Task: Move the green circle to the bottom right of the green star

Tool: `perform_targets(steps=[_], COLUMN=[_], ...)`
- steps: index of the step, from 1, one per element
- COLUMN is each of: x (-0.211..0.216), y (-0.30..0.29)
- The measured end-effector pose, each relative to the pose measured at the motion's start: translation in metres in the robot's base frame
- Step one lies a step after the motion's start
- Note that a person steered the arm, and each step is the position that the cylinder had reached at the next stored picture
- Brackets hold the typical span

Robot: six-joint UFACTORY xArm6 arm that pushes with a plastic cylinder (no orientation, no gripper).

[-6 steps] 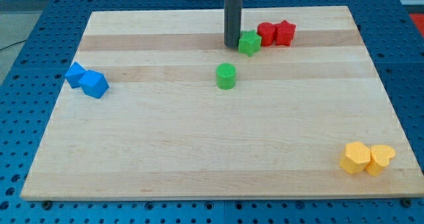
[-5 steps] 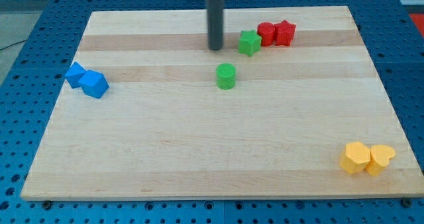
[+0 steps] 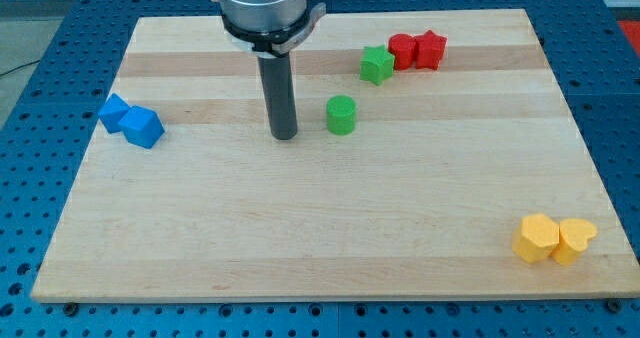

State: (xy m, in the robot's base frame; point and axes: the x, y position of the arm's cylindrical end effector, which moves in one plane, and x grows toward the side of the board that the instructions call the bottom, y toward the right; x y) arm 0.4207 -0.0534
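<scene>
The green circle [image 3: 341, 115] sits near the middle of the surface [image 3: 300, 238], at about 7 o'clock from the green star [image 3: 376, 65] and apart from it, so the placement at the star's 4 to 5 o'clock is not yet done. My tip [image 3: 284, 136] rests on the wood just at 9 o'clock of the circle, with a narrow gap and no contact that I can make out. There is no claw on this arm, only the rod, so nothing is held. From here a push toward 3 o'clock looks like the step in hand, carrying the circle past the star's underside. One of two red blocks [image 3: 417, 50] touches the star at its 2 o'clock.
</scene>
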Motion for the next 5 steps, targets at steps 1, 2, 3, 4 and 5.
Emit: perform_targets(steps=[1, 2, 3, 4, 5], x=[-0.028, -0.030, -0.030, -0.024, -0.010], y=[0.014, 0.065, 0.146, 0.121, 0.054])
